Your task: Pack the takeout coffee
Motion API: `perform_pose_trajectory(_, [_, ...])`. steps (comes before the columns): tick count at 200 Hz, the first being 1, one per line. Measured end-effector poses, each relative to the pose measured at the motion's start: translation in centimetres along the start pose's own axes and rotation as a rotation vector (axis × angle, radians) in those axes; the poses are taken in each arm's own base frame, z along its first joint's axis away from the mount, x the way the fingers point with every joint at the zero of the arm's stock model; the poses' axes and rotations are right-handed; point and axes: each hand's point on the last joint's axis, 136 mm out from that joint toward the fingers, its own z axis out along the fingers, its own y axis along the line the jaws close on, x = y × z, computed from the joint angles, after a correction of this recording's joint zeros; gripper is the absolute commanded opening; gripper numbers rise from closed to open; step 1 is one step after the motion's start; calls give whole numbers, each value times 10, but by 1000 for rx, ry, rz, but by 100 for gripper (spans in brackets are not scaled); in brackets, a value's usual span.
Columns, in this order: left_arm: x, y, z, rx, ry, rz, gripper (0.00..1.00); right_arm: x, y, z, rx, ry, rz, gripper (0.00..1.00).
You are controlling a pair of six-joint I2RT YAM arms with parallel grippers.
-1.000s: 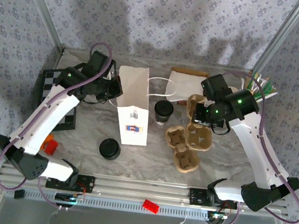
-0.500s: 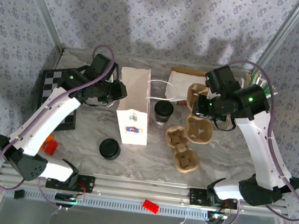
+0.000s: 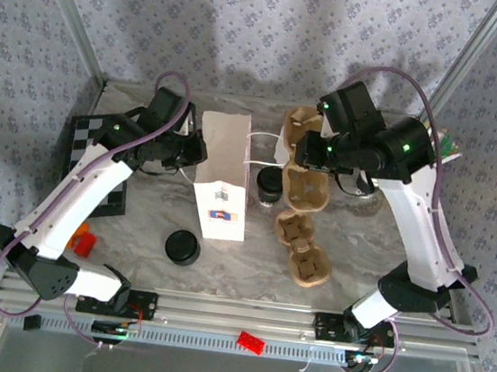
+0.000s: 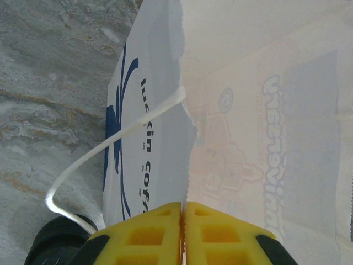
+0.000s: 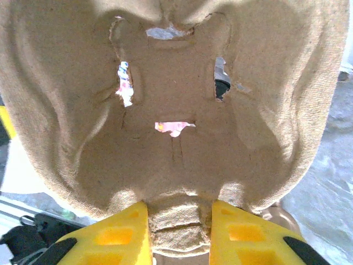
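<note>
The takeout coffee (image 3: 269, 185), a small cup with a dark round top, stands on the table just right of the white paper bag (image 3: 222, 178). The loose black lid near the bag's front shows low in the left wrist view (image 4: 55, 245). My left gripper (image 3: 193, 148) is shut on the bag's left top edge; the yellow fingers (image 4: 182, 221) pinch the paper bag (image 4: 248, 110). My right gripper (image 3: 323, 153) is shut on a brown cardboard cup carrier (image 3: 304, 161) and holds it raised above the table, right of the cup. The right gripper's (image 5: 179, 232) jaws clamp the centre ridge of the carrier (image 5: 176, 110).
A second cup carrier (image 3: 303, 245) lies on the table in front of the cup. A loose black lid (image 3: 182, 247) sits near the bag's front. A chequered board (image 3: 86, 143) and a red block (image 3: 84, 241) lie at the left. Metal frame posts flank the table.
My right gripper has lifted the cup carrier and carried it back and leftward, nearer the bag and cup. The left gripper stays at the bag's edge.
</note>
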Motion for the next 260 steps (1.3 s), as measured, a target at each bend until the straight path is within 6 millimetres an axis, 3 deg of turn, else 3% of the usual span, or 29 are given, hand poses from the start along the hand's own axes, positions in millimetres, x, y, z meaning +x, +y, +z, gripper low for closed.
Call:
perform_pose_trajectory(91, [3, -7, -4, 46, -24, -44, 0, -25, 58, 10, -171, -64, 31, 23])
perform_pose_trajectory(171, [9, -15, -3, 63, -16, -55, 0, -42, 102, 43, -265, -65, 67, 21])
perform_pose_trajectory(260, [7, -17, -13, 90, -52, -70, 0, -39, 109, 82, -174, -62, 62, 20])
